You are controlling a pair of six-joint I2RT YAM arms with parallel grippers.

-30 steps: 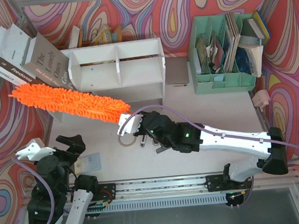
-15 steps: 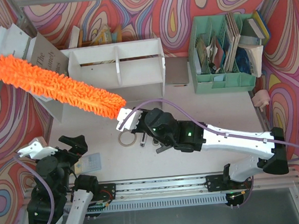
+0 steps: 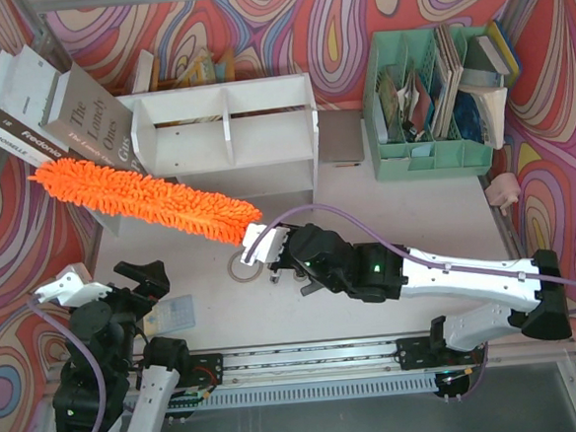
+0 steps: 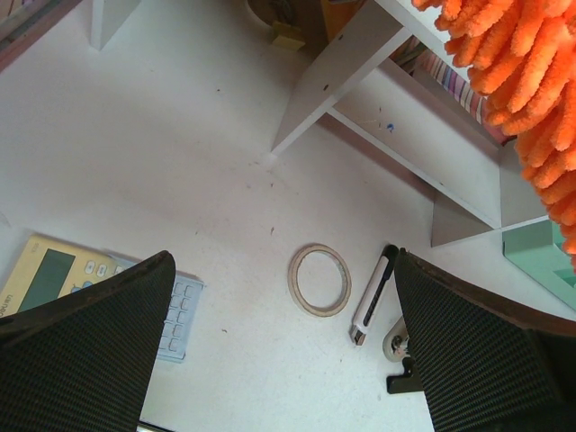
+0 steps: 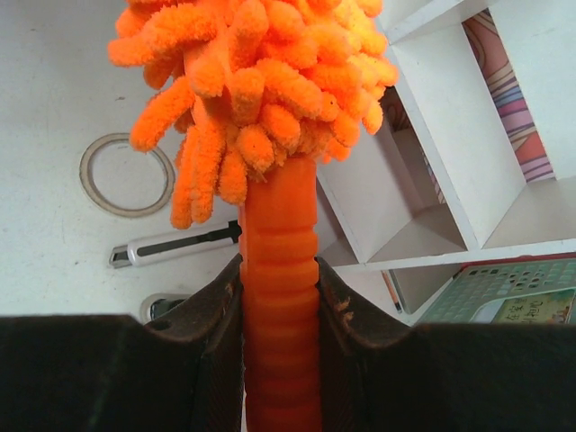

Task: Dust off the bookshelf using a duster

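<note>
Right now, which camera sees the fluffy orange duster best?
The top external view: the whole duster shows, end to end. The right wrist view shows only its handle clamped between the jaws and the nearest strands. The left wrist view catches a few strands in its corner.

White right arm (image 3: 470, 274), black joints (image 3: 321, 258), black left arm (image 3: 96, 363), purple cables (image 3: 307, 210), left gripper (image 4: 283, 297) with dark bumpy fingers (image 4: 81, 351)

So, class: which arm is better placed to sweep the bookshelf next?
Right. The right gripper grips the duster by its handle, fluff beside the bookshelf; the left gripper hangs open, empty, by its base.
</note>
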